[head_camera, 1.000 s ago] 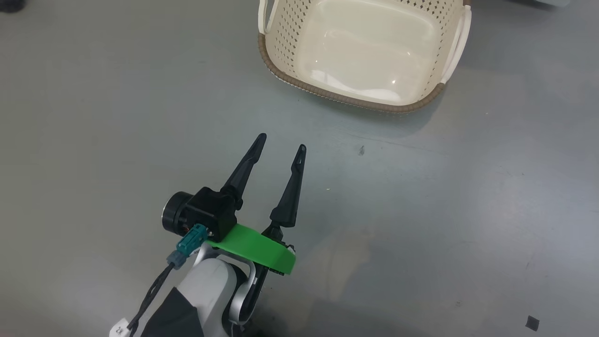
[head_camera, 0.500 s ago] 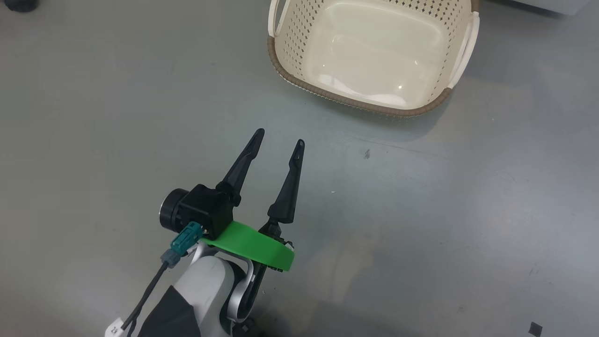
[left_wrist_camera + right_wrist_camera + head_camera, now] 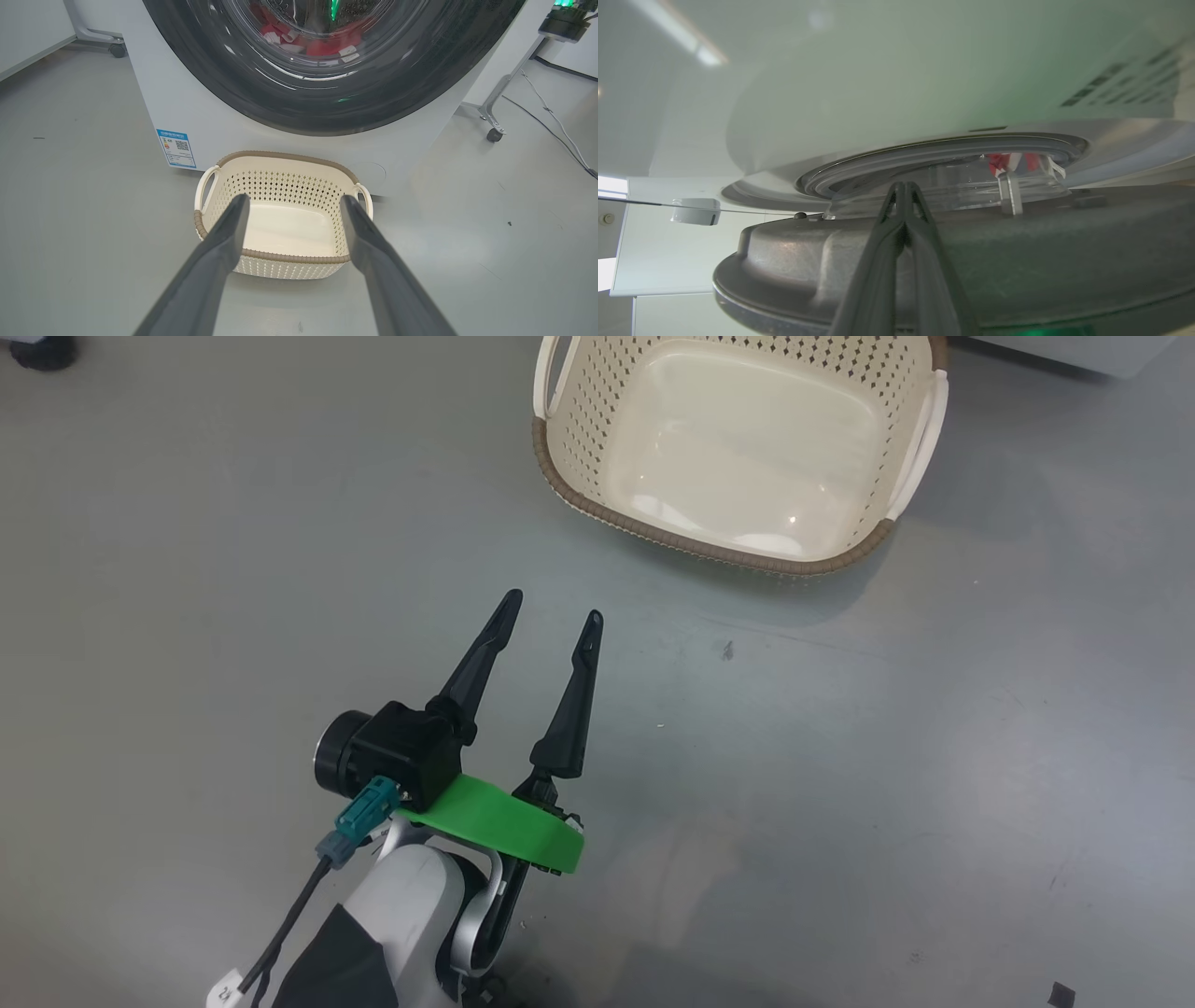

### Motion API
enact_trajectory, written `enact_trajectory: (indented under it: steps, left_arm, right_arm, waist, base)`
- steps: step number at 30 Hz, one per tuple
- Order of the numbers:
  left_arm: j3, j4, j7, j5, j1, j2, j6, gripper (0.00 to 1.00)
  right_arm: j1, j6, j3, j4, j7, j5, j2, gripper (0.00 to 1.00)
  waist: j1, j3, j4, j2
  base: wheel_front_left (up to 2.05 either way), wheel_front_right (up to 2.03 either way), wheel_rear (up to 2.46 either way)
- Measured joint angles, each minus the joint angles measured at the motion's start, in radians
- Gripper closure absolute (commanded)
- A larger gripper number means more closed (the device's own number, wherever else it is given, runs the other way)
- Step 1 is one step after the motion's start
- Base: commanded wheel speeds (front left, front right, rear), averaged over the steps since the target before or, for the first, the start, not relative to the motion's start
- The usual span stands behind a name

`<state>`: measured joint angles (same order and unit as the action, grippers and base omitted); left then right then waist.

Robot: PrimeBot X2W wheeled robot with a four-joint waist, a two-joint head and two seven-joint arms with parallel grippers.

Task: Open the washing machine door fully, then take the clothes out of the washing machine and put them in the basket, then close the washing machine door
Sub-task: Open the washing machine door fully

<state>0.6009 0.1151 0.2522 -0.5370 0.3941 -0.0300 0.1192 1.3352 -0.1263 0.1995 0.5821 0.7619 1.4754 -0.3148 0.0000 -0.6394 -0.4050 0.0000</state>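
Slightly ajar, washing machine door [image 3: 1017, 261] behind closed right end effector [image 3: 903, 185].

basket [image 3: 709, 553]: far rim was cut off by the head view's top edge; in the left wrist view its near wall lay partly behind the fingers [image 3: 219, 252].
left gripper [image 3: 293, 199]: finger roots ran off the bottom edge.
washing machine door [image 3: 327, 112]: upper part was cut off at the top.
clothes [image 3: 322, 46]: red and white behind the glass, blurred; pieces could not be told apart.
sticker [image 3: 177, 148]: print was too small to read.
right gripper [image 3: 903, 189]: whether its tips touched the door could not be told.
speck [image 3: 1060, 994]: dark, on the floor [image 3: 187, 569], too small to identify.
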Motion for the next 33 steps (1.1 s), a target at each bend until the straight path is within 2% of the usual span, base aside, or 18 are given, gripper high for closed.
enact_trajectory:
  steps: [20, 33]
  left_arm:
    - [-0.006, 0.022, 0.000, 0.001, -0.003, 0.000, 0.000, 0.00]
    - [-0.015, 0.049, 0.000, 0.012, -0.035, 0.000, 0.000, 0.00]
  right_arm:
    - [-0.049, 0.000, 0.005, 0.088, 0.035, 0.011, 0.010, 1.00]
    - [-0.183, -0.001, 0.011, 0.138, 0.049, 0.024, 0.066, 1.00]
  waist:
    - [0.0000, 0.064, 0.014, 0.0000]
    - [0.0000, 0.146, 0.030, 0.0000]
  base:
    - [0.00, 0.00, 0.00]
    - [0.00, 0.00, 0.00]
